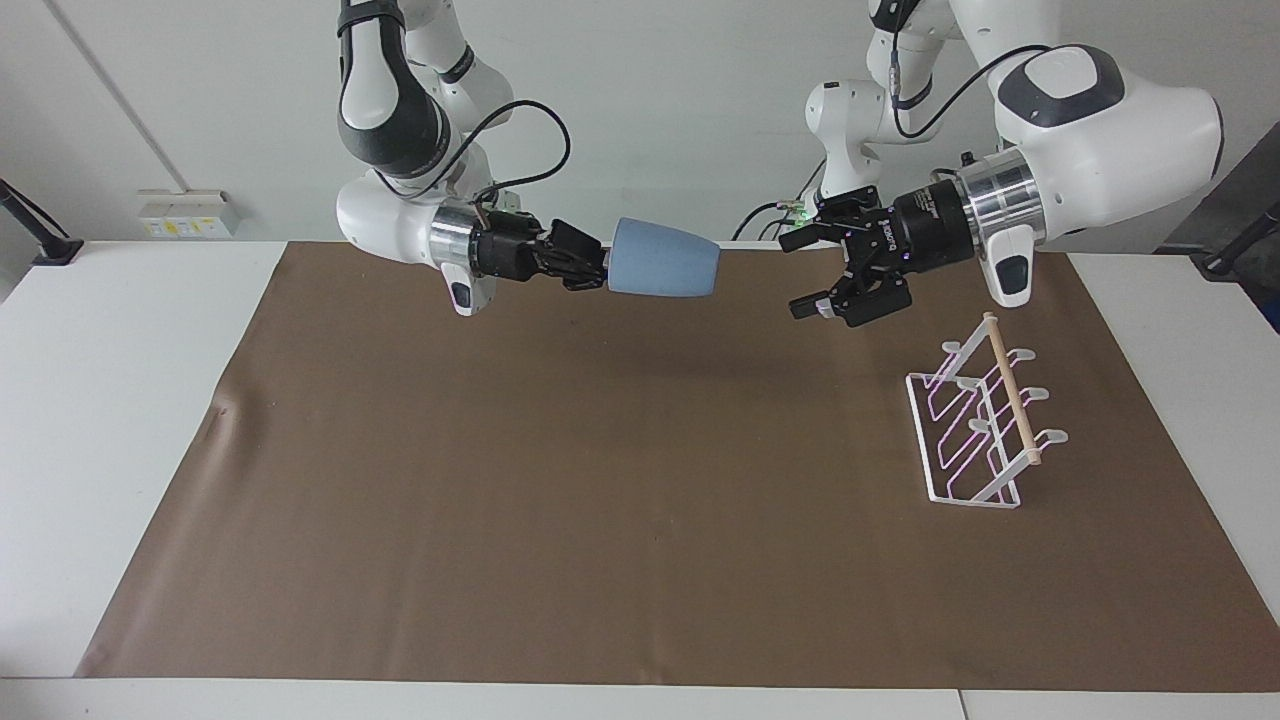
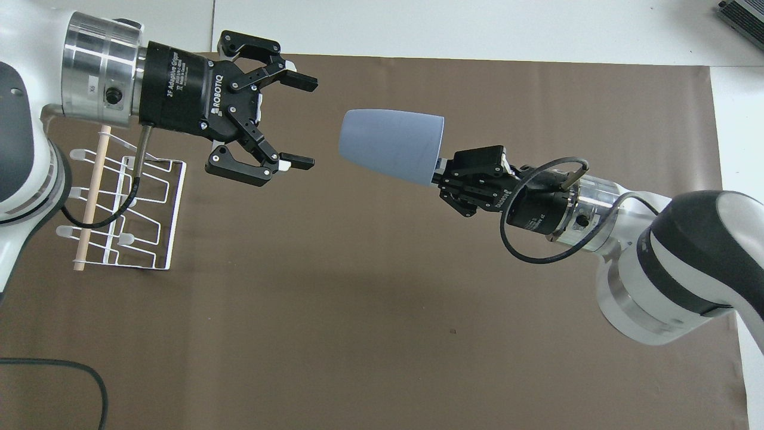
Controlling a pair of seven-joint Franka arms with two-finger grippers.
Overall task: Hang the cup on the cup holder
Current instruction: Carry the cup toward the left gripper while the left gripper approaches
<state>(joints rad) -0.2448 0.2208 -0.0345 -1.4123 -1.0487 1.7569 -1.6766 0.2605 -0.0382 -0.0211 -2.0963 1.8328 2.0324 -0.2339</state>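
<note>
My right end effector [image 1: 603, 270] pinches the cup [image 1: 664, 271] by its rim, held over the counter [image 1: 140, 400]; cup's long axis horizontal, base aimed at my left end effector [image 1: 803, 276], spread wide, just apart. Cup holder [image 1: 985, 420] sits toward left arm's end, so left arm's nearer for hanging.
</note>
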